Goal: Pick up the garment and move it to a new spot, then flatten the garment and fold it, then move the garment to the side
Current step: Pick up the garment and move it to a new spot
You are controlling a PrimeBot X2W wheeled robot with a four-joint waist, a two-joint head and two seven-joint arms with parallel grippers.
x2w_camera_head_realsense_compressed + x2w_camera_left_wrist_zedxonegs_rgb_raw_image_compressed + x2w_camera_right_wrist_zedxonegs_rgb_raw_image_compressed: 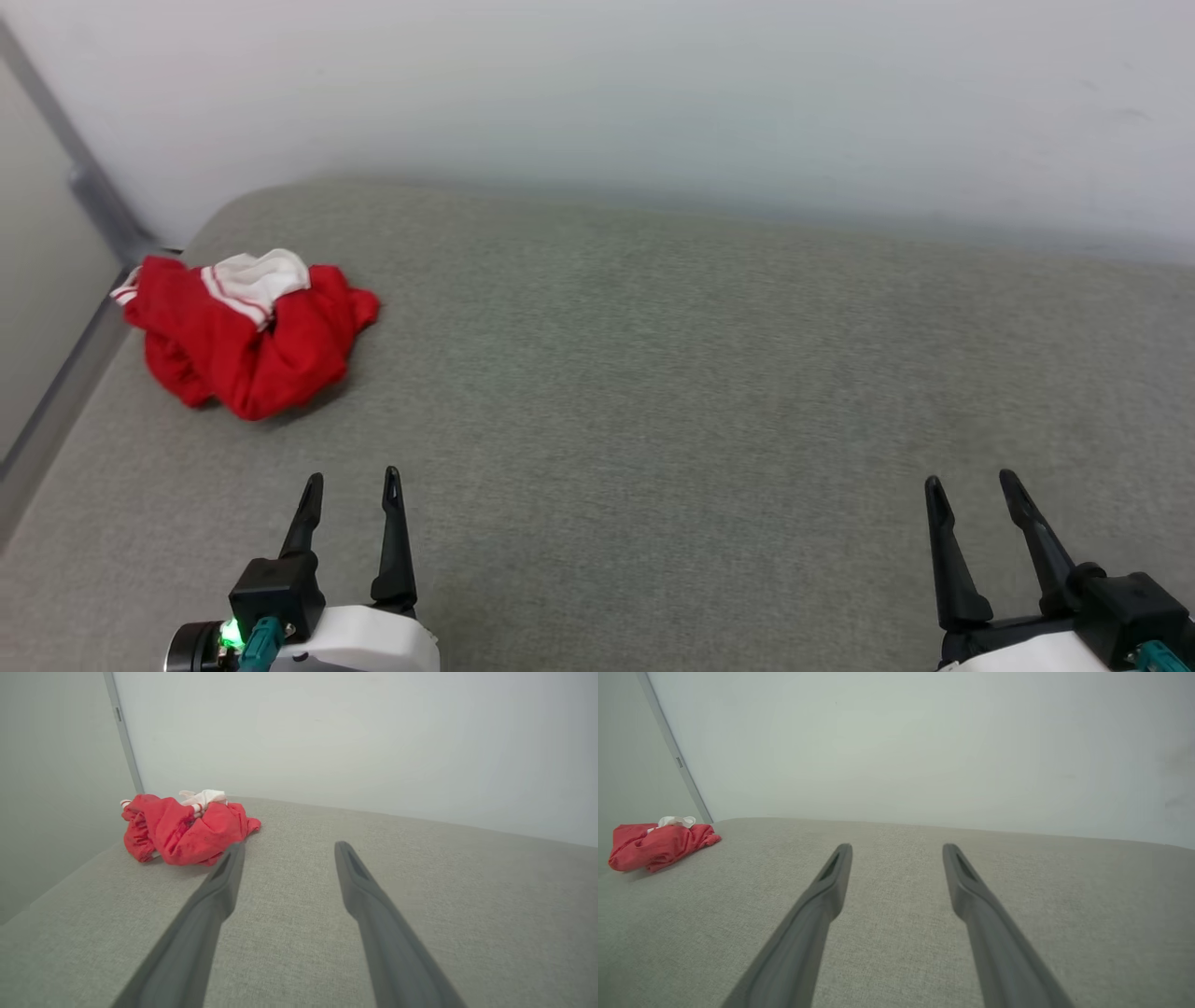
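In the head view, the left pincer [353, 476] and the right pincer [969, 478] were both spread wide and empty above the grey fabric worktop [672, 373]. The garment [250, 345] lay crumpled ahead of the left pincer and a little to its outer side, apart from it and far across from the right pincer. It sat close to the worktop's left edge, so a clumsy push could, I judge, shove it over the side. A pinch on one loose fold might lift only a layer and leave it bunched.

In the left wrist view, the left pincer [289, 845] held nothing. The garment [187, 830] lay just beyond its left finger, whose tip overlapped the cloth only in the picture.

In the right wrist view, the right pincer [897, 847] gaped empty, with the garment [658, 847] far off to its left. A white part, likely the collar or hem, showed on top of the heap, but no logo could be made out.
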